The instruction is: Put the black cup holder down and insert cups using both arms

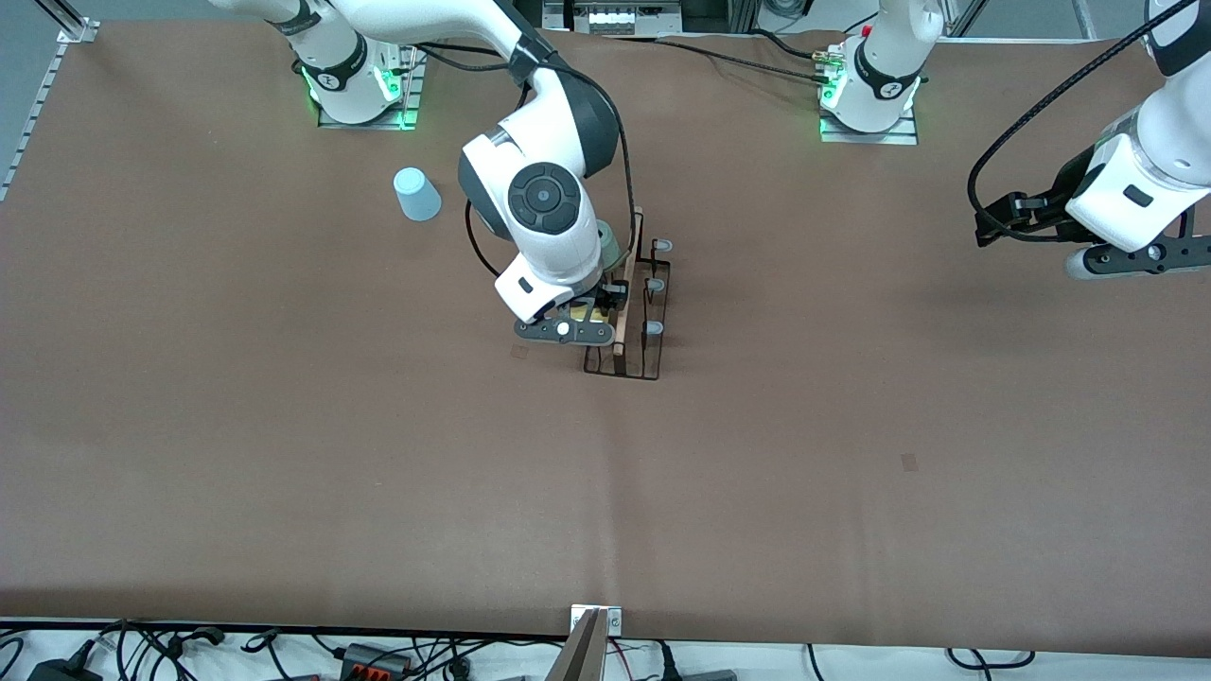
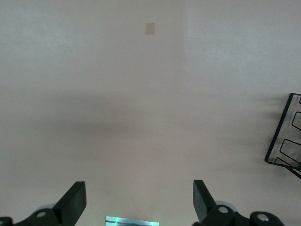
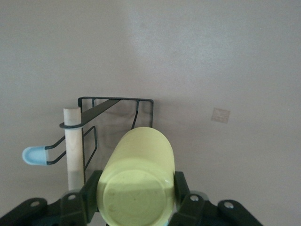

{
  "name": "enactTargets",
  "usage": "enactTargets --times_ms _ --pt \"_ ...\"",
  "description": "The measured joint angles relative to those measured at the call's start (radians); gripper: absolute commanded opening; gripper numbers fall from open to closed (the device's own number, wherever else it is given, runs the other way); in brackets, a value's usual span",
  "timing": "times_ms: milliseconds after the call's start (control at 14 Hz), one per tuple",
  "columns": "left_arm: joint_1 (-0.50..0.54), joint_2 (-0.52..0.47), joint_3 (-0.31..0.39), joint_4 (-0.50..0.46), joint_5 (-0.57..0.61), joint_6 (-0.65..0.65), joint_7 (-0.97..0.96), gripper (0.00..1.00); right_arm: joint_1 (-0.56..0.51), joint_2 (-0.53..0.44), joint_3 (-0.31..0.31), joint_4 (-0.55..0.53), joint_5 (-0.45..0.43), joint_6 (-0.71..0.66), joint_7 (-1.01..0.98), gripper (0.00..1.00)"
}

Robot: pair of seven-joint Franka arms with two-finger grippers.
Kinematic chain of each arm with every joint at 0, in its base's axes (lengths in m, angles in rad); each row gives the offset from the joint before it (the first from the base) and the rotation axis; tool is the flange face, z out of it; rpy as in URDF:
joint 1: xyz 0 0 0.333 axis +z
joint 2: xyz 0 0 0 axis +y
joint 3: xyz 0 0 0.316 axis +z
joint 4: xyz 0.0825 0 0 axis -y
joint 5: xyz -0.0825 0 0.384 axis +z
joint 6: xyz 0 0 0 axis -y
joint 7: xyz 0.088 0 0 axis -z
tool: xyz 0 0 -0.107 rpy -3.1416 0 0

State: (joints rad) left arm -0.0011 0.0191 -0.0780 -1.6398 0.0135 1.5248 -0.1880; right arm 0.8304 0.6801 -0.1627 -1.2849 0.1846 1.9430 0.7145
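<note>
- Black cup holder [image 1: 632, 322] standing upright on the brown desk [image 1: 284, 426], about midway between the two arms' ends, wooden rod handle [image 1: 626, 284] running along its top.
- Three grey-capped pegs [image 1: 653, 284] showing in a row on the side toward the left arm's end (the pegs on the other side mostly hidden under the right arm).
- Right gripper [image 3: 136, 202] low over the cup holder, on the side toward the right arm's end, clamped on the yellow cup [image 3: 136, 179].
- Yellow cup upside down in that grip, flat bottom toward the wrist camera, just beside the wooden handle; whether it sits on a peg cannot be told.
- Pale green cup [image 1: 610, 244] at the cup holder, at the end farther from the front camera, partly hidden by the right arm.
- Light blue cup [image 1: 416, 194] upside down on the desk, well apart from the cup holder, toward the right arm's end and farther from the front camera.
- Left gripper [image 2: 139, 202] waiting up over bare desk near the left arm's end, jaws spread wide with nothing between them (only a corner of the cup holder's wire base in its wrist view).
</note>
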Motion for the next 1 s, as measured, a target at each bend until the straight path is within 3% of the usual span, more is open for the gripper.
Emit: enactTargets --times_ms 286,357,429,786,1000 --pt "0.000 0.000 0.000 0.000 0.000 0.000 0.000 1.00 0.002 0.022 0.000 0.000 0.000 0.002 0.002 0.23" --pt "0.000 0.000 0.000 0.000 0.000 0.000 0.000 1.00 0.003 0.027 0.000 -0.001 0.000 0.003 0.003 0.48" --pt "0.000 0.000 0.000 0.000 0.000 0.000 0.000 1.00 0.004 0.034 0.000 -0.001 0.000 0.005 0.004 0.99" --pt "0.001 0.000 0.001 0.000 0.000 0.000 0.000 1.00 0.001 0.037 -0.005 0.010 0.000 0.010 0.028 1.00" --pt "0.002 0.000 0.001 0.000 0.000 0.000 0.000 1.00 -0.001 -0.009 -0.026 0.028 -0.001 -0.017 0.032 1.00"
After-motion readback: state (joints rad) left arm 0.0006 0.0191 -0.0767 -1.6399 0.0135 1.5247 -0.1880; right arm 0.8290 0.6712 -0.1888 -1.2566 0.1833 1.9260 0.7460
